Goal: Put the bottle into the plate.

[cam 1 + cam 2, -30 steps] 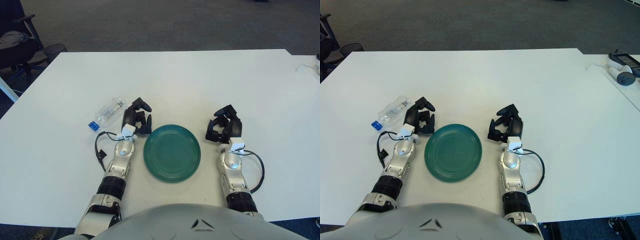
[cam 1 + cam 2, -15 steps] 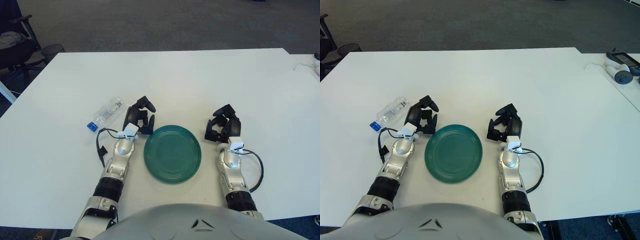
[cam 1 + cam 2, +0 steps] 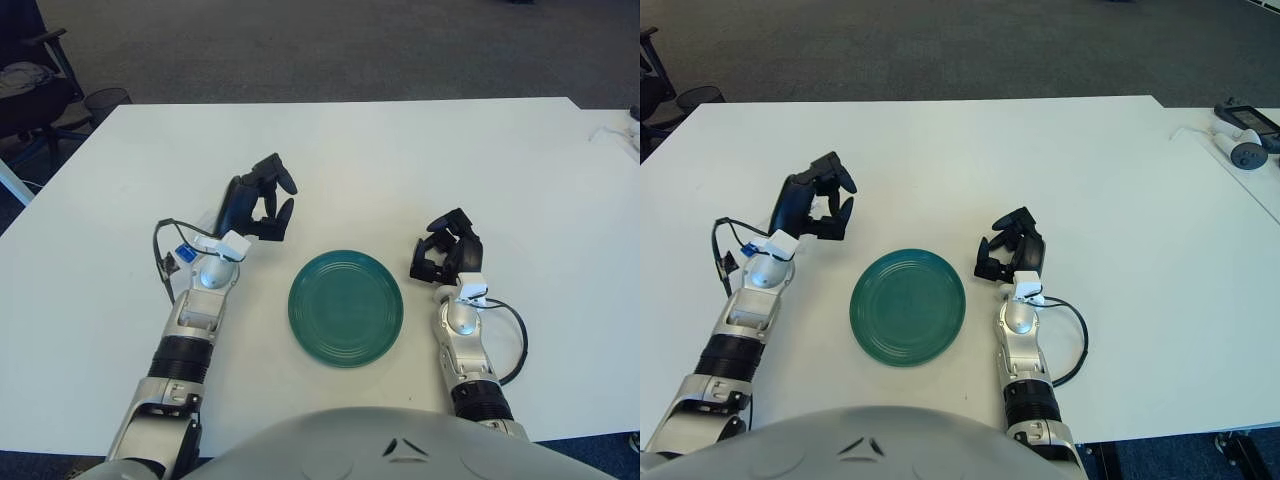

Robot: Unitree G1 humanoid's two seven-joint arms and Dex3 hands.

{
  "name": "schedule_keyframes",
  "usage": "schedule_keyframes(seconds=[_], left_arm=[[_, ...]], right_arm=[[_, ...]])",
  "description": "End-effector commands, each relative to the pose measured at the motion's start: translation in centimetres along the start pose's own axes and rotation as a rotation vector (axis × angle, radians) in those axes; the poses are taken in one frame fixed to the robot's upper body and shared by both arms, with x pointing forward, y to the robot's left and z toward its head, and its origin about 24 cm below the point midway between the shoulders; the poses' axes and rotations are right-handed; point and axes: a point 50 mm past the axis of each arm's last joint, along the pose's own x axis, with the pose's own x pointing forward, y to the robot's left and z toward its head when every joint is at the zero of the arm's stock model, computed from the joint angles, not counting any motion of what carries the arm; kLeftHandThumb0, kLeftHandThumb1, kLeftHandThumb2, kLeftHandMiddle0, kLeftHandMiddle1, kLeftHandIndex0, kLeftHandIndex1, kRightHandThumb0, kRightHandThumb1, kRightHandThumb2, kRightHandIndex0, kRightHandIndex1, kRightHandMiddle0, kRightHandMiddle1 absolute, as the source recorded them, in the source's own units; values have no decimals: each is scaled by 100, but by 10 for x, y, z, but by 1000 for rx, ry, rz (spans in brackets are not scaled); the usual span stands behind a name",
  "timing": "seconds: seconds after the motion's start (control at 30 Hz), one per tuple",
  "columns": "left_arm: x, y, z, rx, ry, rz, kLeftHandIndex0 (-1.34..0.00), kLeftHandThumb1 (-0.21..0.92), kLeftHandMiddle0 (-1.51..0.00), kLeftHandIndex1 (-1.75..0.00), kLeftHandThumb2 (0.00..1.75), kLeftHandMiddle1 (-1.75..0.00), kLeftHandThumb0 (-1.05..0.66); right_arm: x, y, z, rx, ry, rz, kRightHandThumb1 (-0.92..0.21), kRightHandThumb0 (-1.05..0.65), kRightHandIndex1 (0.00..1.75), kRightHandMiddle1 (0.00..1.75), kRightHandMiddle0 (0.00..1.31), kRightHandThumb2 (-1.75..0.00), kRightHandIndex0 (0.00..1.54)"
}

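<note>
Plate [image 3: 345, 306] is empty, sitting near-centre on the table [image 3: 400, 160] between the two arms. So nothing delivered yet.

Left hand [image 3: 255, 202] is up over the spot left of the plate where the bottle lies. Bottle [image 3: 183, 255] is almost entirely hidden under the forearm; only a blue cap end shows at the wrist in the left eye view. Fingers are curled partway with a gap between them, nothing visibly in them. Can't tell if they touch the bottle.

Right hand [image 3: 447, 256] shows just right of the plate, fingers loosely curled, holding nothing, idle.

My read: early, pre-grasp. Left to do: close on the bottle, lift, carry right to the plate, set down, release.

Risk: bottle lies on its side, likely to roll when nudged.
</note>
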Motion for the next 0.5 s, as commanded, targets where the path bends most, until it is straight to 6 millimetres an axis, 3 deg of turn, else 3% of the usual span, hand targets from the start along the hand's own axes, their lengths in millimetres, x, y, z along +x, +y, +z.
schedule_keyframes(seconds=[0.0, 0.2, 0.47], left_arm=[[7, 18, 7, 165, -109, 34, -61, 31, -116, -175, 131, -175, -47], [9, 35, 14, 432, -189, 70, -61, 32, -115, -175, 131, -175, -47], [15, 61, 28, 736, -147, 139, -62, 30, -106, -175, 133, -175, -48]], right_arm=[[-25, -5, -32, -53, 174, -5, 1, 0, 160, 175, 64, -164, 90], [-27, -2, -31, -51, 174, -1, 2, 0, 162, 175, 65, -166, 90], [-28, 0, -31, -39, 174, 6, 2, 0, 161, 175, 65, -166, 90]])
